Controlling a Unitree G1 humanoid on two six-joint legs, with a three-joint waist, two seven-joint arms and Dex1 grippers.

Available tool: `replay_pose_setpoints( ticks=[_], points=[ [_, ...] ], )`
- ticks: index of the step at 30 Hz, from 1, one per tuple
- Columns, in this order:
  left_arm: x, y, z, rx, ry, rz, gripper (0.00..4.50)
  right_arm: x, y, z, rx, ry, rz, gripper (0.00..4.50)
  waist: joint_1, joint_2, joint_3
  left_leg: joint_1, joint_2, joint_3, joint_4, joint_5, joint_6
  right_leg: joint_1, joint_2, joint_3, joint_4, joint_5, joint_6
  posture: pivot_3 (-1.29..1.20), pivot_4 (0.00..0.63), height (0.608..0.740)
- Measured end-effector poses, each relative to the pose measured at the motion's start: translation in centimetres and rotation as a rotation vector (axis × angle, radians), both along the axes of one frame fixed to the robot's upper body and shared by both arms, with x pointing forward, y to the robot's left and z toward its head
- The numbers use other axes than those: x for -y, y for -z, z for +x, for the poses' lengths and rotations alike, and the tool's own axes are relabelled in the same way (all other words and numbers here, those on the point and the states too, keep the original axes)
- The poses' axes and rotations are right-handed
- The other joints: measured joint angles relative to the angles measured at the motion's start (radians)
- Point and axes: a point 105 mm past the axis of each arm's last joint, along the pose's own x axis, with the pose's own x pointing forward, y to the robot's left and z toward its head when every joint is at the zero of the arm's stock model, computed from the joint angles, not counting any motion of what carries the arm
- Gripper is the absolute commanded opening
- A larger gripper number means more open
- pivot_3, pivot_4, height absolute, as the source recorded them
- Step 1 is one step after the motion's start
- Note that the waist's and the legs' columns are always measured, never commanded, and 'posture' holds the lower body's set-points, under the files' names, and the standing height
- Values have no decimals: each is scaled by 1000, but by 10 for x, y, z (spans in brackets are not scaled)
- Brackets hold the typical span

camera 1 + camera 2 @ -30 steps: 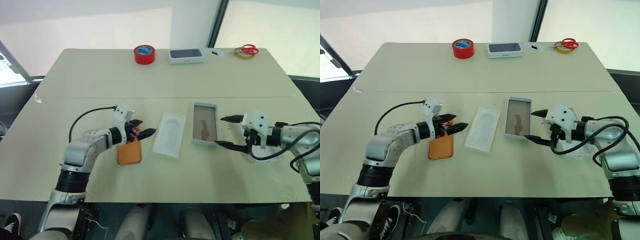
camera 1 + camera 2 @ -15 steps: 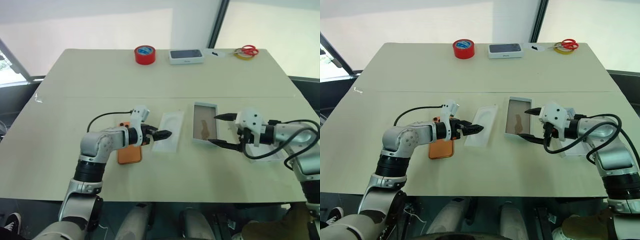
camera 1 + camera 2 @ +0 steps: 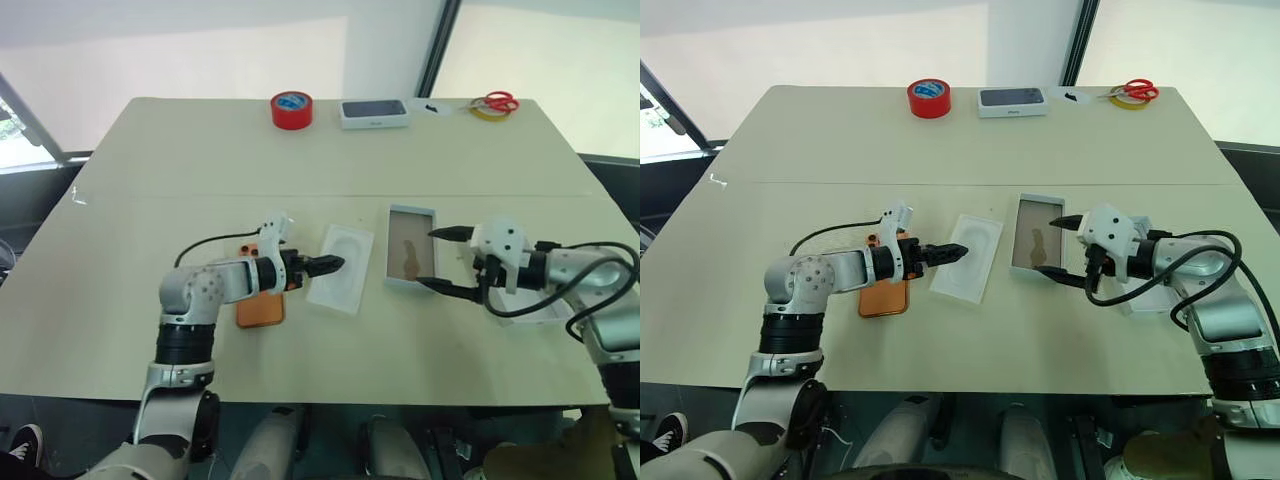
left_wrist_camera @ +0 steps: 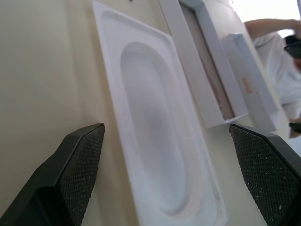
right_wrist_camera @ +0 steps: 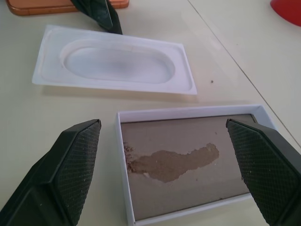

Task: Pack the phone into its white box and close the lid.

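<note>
No legible text on anything

Smooth moulded insert [image 5: 115, 63]; matt cardboard white box [image 5: 190, 165], scuffed floor.

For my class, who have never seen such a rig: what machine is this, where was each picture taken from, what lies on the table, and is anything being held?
This is a two-armed humanoid robot. Two pictures come from cameras in its head, looking down over the table; the other two come from a camera on each wrist, looking along that arm's black jaws. On the table lie the phone, orange, a thin white insert with an oval hollow, and the white box, open, with a brownish floor. At the far edge sit a red tape roll, a closed white box and scissors. The left gripper hovers at the insert, the right gripper beside the open box. Both stand open, holding nothing.
</note>
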Motion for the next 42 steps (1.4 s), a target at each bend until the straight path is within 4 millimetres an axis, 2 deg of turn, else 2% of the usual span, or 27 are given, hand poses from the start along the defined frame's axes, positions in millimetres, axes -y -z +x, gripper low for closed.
replay_pose_setpoints(
  ticks=[4,6,8,12,14,17,24,33,34,35,37,42],
  points=[
    [0,-1,2,-31,2,-26,4445,0,0,0,1,1,0,4450,-1,0,0,0,0,0,0,0,0,0,0,0,0,0,0,0,150,740],
    [1,1,2,-39,10,-31,3936,0,0,0,2,3,1,4500,0,0,0,0,0,0,0,0,0,0,0,0,0,0,0,0,150,740],
    [0,7,2,-47,5,-19,3148,0,0,0,3,5,1,4500,0,0,0,0,0,0,0,0,0,0,0,0,0,0,0,0,150,740],
    [1,17,0,-74,2,-14,988,-1,0,-1,5,2,-1,4500,0,0,0,0,0,0,0,0,0,0,0,0,0,0,0,0,150,740],
    [5,14,0,-66,6,-24,83,-1,0,-1,6,1,-2,4500,1,0,-1,1,0,0,0,0,0,1,0,0,0,0,0,0,150,740],
    [6,13,2,-63,-2,-23,27,-4,0,-4,14,-11,-9,4500,-1,0,-1,3,0,0,0,0,0,3,0,0,0,0,0,0,150,740],
    [1,13,4,-62,-34,-31,27,-20,21,-8,-2,-74,-59,4500,-10,-1,-2,3,0,0,-1,0,0,2,0,1,1,0,0,0,150,740],
    [-23,1,17,-91,-221,-156,27,-20,36,6,-48,-79,-97,4500,-3,-2,-1,3,0,0,-1,0,0,2,0,0,1,0,1,0,150,740],
    [-25,-1,18,-89,-236,-162,0,-23,41,5,-66,-95,-104,3956,-2,-2,-1,3,0,0,0,0,-1,2,0,0,1,0,1,0,150,740],
    [-26,-4,19,-86,-246,-169,0,-23,46,6,-89,-102,-115,3772,-2,-2,-1,3,0,0,0,0,-1,2,0,0,1,0,1,0,150,740],
    [-28,-11,20,-61,-264,-173,0,-22,62,8,-169,-93,-147,2709,0,-2,-1,3,0,0,0,0,-1,2,0,0,1,1,1,0,150,740],
    [-29,-23,21,0,-277,-174,0,-23,58,15,-216,-77,-141,44,-1,-2,-1,3,0,0,0,0,-1,2,0,0,1,1,2,0,150,740]
  ],
)
